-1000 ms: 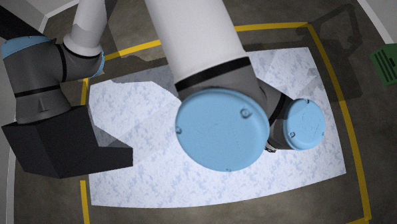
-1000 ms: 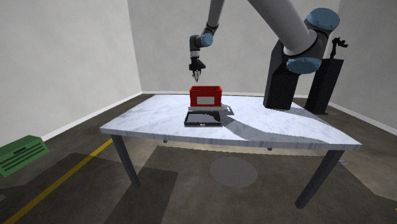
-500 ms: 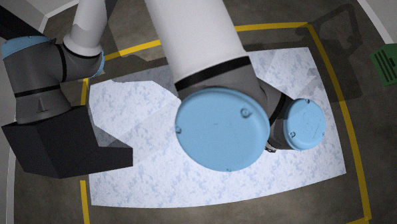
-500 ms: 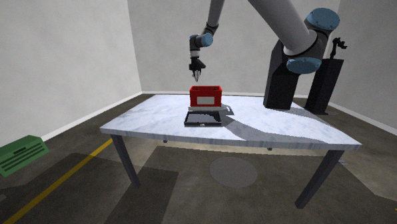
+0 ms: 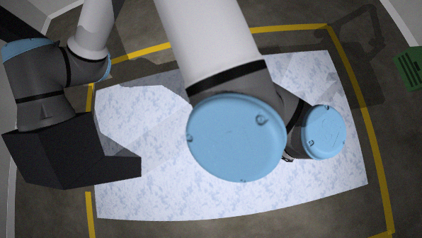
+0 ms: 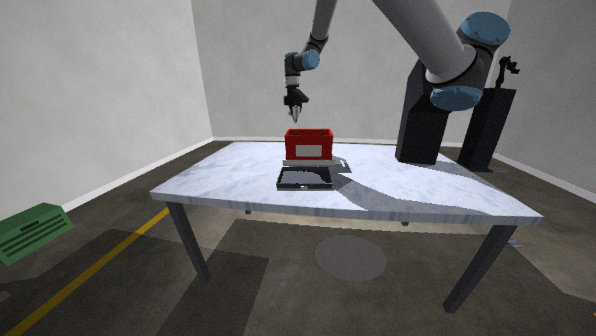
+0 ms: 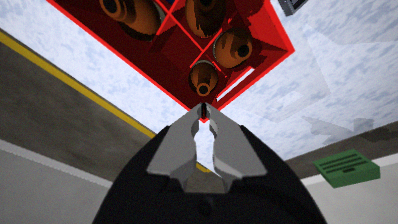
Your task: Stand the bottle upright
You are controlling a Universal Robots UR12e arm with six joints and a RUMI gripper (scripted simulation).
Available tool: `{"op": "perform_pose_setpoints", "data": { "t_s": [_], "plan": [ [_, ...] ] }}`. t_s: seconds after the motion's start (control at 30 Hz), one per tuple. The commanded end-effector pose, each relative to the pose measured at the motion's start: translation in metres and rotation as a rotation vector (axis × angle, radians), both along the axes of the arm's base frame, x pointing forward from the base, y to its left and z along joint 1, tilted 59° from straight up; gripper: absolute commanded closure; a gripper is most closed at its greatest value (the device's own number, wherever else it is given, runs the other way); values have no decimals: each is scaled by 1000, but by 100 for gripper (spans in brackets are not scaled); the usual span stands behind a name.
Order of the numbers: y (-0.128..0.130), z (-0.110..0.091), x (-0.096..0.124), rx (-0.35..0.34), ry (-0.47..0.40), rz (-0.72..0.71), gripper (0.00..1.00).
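1. Nearest, the tool (image 6: pixel 295 121) (image 7: pixel 203 104) points downward with its fingertips together, shut on nothing, above the crate and apart from it. The wrist view shows the fingertips in line with a crate corner.
2. Just past the fingertips in that view, a corner bottle (image 7: pixel 203 78) stands in the crate. A second bottle (image 7: pixel 232 48) stands beside it, and two more brown bottles show farther in, partly cut off by the frame edge. Which neck is the odd one, I cannot tell, but the bottles seen are in the crate.
3. Around them, the red crate (image 6: pixel 308 140) (image 7: pixel 277 45) sits upright, its inside split by thin dividers. A pale label (image 6: pixel 308 150) marks one side wall.
4. Beyond the crate, the black-rimmed tray (image 6: pixel 290 187) (image 7: pixel 289 6) lies flat near it on the tabletop (image 5: pixel 212 202) (image 6: pixel 210 180) (image 7: pixel 310 100). In the top view, the arm (image 5: pixel 212 32) (image 6: pixel 425 30) covers both.
5. Farther off, a green box (image 5: pixel 411 69) (image 6: pixel 35 232) (image 7: pixel 347 167) is beyond the tabletop's edge, outside the yellow floor line (image 5: pixel 375 152) (image 6: pixel 90 271) (image 7: pixel 75 85).
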State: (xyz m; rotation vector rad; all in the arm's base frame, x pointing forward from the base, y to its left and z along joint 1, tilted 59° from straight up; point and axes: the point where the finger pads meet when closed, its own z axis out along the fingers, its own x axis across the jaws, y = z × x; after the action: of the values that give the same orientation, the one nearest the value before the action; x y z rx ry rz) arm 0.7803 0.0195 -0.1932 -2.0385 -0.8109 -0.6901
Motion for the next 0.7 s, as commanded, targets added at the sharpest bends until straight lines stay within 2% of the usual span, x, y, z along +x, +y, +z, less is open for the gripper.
{"op": "perform_pose_setpoints", "data": {
  "t_s": [0.0,0.07,0.13,0.2,0.27,0.33,0.67],
  "plan": [
    [-1,0,0,-1,-1,-1,100],
    [2,6,1,-1,-1,-1,100],
    [16,29,0,-1,-1,-1,100],
    [16,29,0,-1,-1,-1,100],
    [34,57,-1,-1,-1,-1,100],
    [43,71,-2,-1,-1,-1,100],
    [44,72,-2,-1,-1,-1,100]
  ]
}}
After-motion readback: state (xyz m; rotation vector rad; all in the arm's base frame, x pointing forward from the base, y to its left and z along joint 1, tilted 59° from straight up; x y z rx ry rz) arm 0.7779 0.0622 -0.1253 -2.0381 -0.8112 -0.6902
